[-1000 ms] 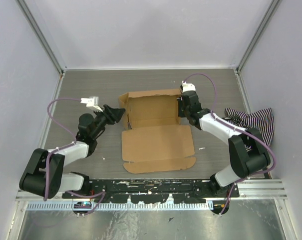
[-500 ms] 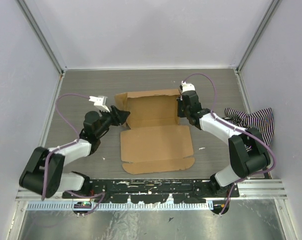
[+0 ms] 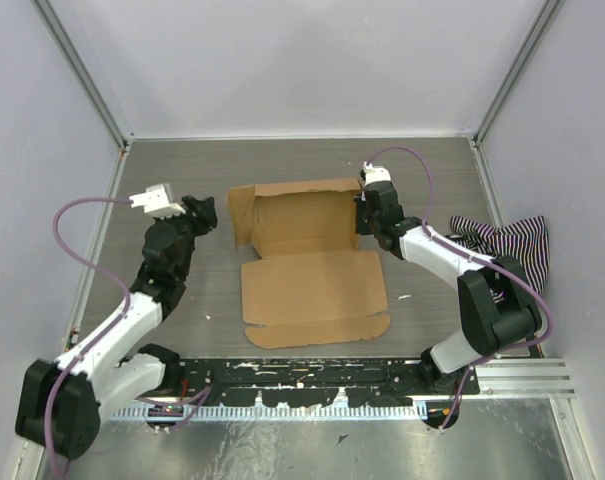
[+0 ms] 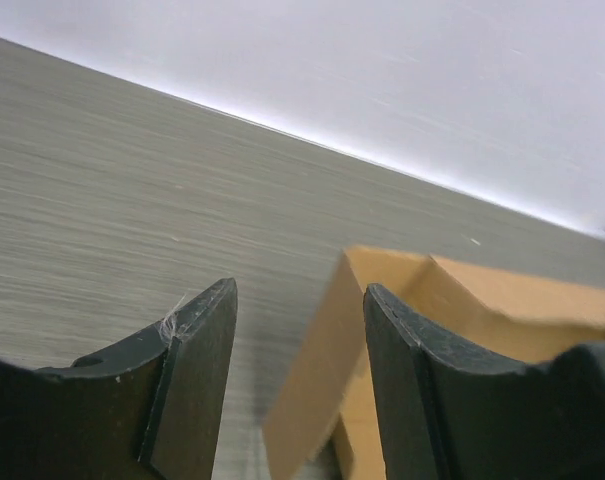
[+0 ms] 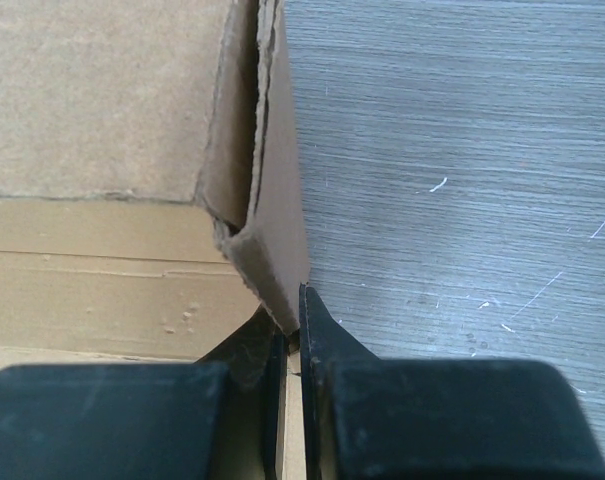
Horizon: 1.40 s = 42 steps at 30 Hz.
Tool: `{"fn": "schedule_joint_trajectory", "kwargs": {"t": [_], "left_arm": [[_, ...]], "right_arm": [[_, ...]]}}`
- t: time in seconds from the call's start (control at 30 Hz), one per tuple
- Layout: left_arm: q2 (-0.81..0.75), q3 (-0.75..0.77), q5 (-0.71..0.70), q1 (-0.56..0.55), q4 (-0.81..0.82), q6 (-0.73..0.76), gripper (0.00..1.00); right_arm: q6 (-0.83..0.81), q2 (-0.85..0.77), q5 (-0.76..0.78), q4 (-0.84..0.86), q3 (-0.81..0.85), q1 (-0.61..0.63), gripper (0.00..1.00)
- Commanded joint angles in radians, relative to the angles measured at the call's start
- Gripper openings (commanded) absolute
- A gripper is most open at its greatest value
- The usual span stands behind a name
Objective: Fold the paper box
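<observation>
Grey tabletop (image 3: 182,170) holds the paper box (image 3: 317,285); right gripper (image 5: 292,300) pinches its 3 o'clock wall, contact half hidden; left gripper (image 3: 204,210) gapes empty at 9 o'clock.

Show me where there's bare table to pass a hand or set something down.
Bare table runs along the back wall behind the paper box, and left of the left gripper. Crowded right: the right gripper pinches the box wall, striped cloth beyond its arm.
</observation>
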Motion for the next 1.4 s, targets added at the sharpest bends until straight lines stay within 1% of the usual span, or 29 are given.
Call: {"fn": "schedule_joint_trajectory", "kwargs": {"t": [0.0, 0.07, 0.17, 0.27, 0.37, 0.4, 0.47, 0.57, 0.7, 0.73, 0.77, 0.83, 0.93, 1.17, 1.37], "left_arm": [[0.185, 0.155, -0.214, 0.032, 0.011, 0.054, 0.61], [0.312, 0.250, -0.208, 0.073, -0.008, 0.053, 0.61], [0.493, 0.355, -0.154, 0.150, -0.044, -0.018, 0.60], [0.625, 0.396, -0.045, 0.231, -0.029, -0.130, 0.57], [0.722, 0.387, 0.067, 0.259, 0.077, -0.185, 0.53], [0.746, 0.375, 0.109, 0.259, 0.121, -0.203, 0.52], [0.786, 0.324, 0.242, 0.259, 0.237, -0.239, 0.52], [0.825, 0.219, 0.379, 0.259, 0.475, -0.310, 0.52], [0.919, 0.085, 0.486, 0.259, 0.860, -0.434, 0.52], [0.946, 0.064, 0.513, 0.259, 0.924, -0.467, 0.51], [0.960, 0.052, 0.538, 0.259, 0.941, -0.499, 0.50], [0.970, 0.038, 0.593, 0.252, 0.944, -0.512, 0.50], [0.957, 0.013, 0.620, 0.225, 0.944, -0.504, 0.50], [0.818, -0.068, 0.612, 0.189, 0.941, -0.488, 0.50], [0.744, -0.111, 0.615, 0.154, 0.880, -0.465, 0.49]], "right_arm": [[0.003, -0.018, -0.034, -0.033, 0.017, 0.002, 0.01], [0.001, -0.019, -0.034, -0.031, 0.016, 0.002, 0.01], [-0.002, -0.018, -0.039, -0.030, 0.019, 0.002, 0.01], [-0.004, -0.022, -0.046, -0.033, 0.021, 0.003, 0.01], [-0.006, -0.027, -0.062, -0.035, 0.025, 0.002, 0.01], [-0.006, -0.027, -0.067, -0.036, 0.028, 0.003, 0.01], [-0.007, -0.026, -0.071, -0.035, 0.030, 0.003, 0.01], [-0.009, -0.014, -0.073, -0.042, 0.039, 0.003, 0.01], [-0.007, 0.005, -0.069, -0.038, 0.047, 0.003, 0.01], [-0.007, 0.009, -0.067, -0.037, 0.049, 0.004, 0.01], [-0.007, 0.013, -0.065, -0.037, 0.050, 0.004, 0.01], [-0.010, 0.018, -0.063, -0.037, 0.055, 0.002, 0.01], [-0.009, 0.021, -0.062, -0.038, 0.060, 0.002, 0.01], [-0.008, 0.030, -0.058, -0.038, 0.063, 0.002, 0.01], [-0.011, 0.024, -0.054, -0.043, 0.058, 0.003, 0.01]]}}
